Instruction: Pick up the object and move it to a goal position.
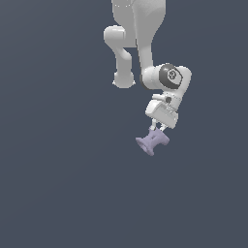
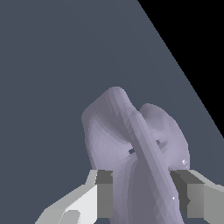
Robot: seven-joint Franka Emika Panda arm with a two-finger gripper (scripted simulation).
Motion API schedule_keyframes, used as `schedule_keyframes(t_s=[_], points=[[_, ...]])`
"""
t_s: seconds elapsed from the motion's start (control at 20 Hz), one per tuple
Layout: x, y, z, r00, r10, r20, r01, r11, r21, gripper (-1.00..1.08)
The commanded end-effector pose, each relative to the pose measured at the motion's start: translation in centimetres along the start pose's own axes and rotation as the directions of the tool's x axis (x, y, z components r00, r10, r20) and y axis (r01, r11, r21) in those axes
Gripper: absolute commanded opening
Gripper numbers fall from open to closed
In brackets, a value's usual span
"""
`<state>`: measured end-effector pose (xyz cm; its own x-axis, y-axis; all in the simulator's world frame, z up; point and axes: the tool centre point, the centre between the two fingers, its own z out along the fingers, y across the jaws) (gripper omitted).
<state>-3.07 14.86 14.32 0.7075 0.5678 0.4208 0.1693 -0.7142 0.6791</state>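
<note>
The object is a small pale lavender spool with a narrow waist and flared ends. It hangs tilted below the white arm, right of centre in the exterior view. My gripper is shut on its upper flared end from above. In the wrist view the object fills the space between the two grey finger pads, which press on either side of it. No goal marker shows in either view.
A plain dark grey-blue surface fills both views. The arm's white links reach down from the top of the exterior view. A black area lies beyond the surface's edge in the wrist view.
</note>
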Motion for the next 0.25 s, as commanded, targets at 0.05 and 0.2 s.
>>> schedule_keyframes(t_s=[0.05, 0.2], points=[[0.18, -0.01, -0.57, 1.0, -0.001, 0.001, 0.001, 1.0, -0.001, -1.0], [0.22, -0.01, -0.7, 1.0, -0.002, 0.001, 0.002, 1.0, -0.001, -1.0]])
